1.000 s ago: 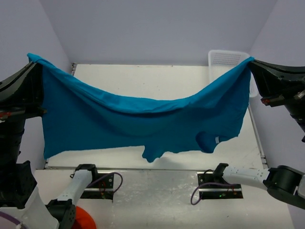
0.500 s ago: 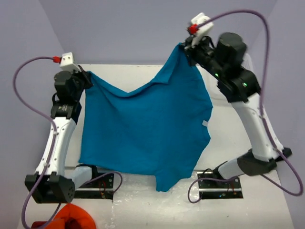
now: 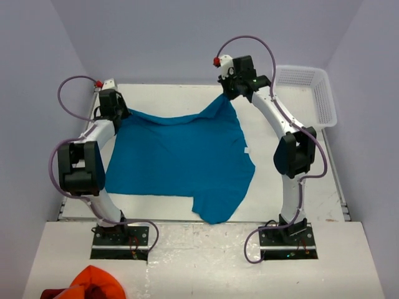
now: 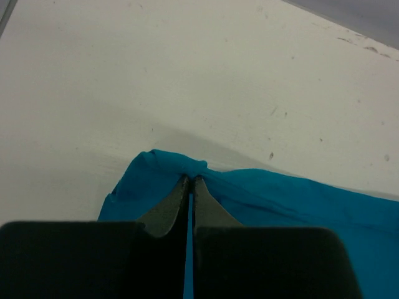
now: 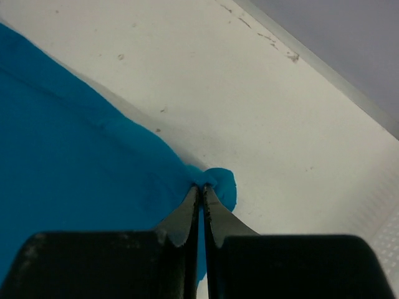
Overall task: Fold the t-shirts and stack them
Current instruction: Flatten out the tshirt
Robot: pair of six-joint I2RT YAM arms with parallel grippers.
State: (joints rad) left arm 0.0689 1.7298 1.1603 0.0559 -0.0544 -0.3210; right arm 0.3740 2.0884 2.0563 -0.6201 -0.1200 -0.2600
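One teal-blue t-shirt [image 3: 177,159] lies spread on the white table, reaching from the far edge toward the near edge, with a sleeve hanging out at the near right. My left gripper [image 3: 120,111] is shut on its far left corner; in the left wrist view the t-shirt [image 4: 280,199] bunches at the tips of the left gripper [image 4: 191,179]. My right gripper [image 3: 224,94] is shut on the far right corner, held a little above the table. The right wrist view has the t-shirt [image 5: 68,149] pinched in the right gripper [image 5: 202,187], a small fold poking past the tips.
A white basket [image 3: 308,93] stands at the table's far right corner. An orange-red bunched cloth [image 3: 93,283] lies on the near ledge at the left, in front of the arm bases. The table [image 3: 293,187] shows bare white to the right of the shirt.
Both arms have swung forward and down from a high, wide hold. The shirt went from hanging stretched in the air to lying spread on the table, both corners still gripped.
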